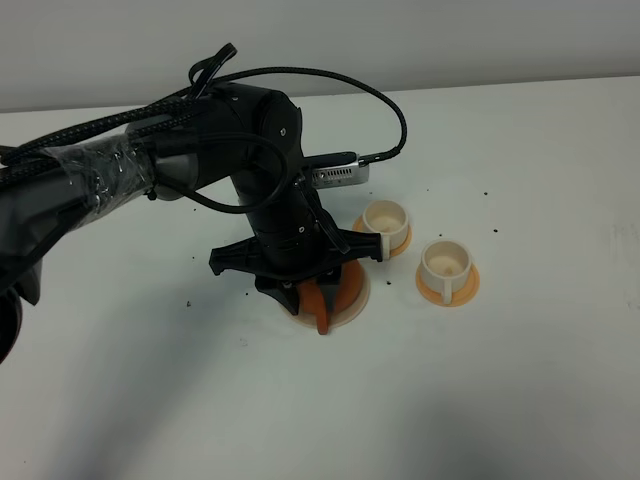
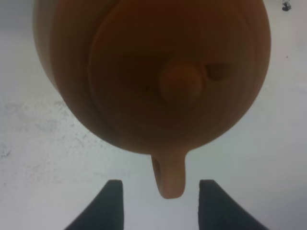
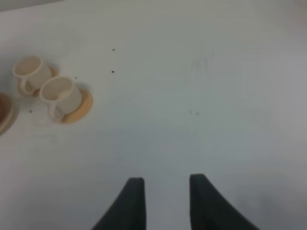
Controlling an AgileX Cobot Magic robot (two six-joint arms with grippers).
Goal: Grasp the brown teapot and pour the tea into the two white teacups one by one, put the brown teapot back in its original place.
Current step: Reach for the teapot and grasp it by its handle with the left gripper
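The left hand (image 2: 161, 210) gaped wide, fingers flanking the handle of the brown teapot (image 2: 158, 72) (not touching it), which sat on its beige coaster (image 1: 358, 303). Just right stood two white teacups (image 1: 385, 218) on orange saucers (image 1: 470, 288). The right hand (image 3: 165, 203) hung open, empty.

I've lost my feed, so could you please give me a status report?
Left gripper open astride brown teapot handle, no grip. Right gripper open, empty. Teapot on coaster, teacups aside, nothing blocking.
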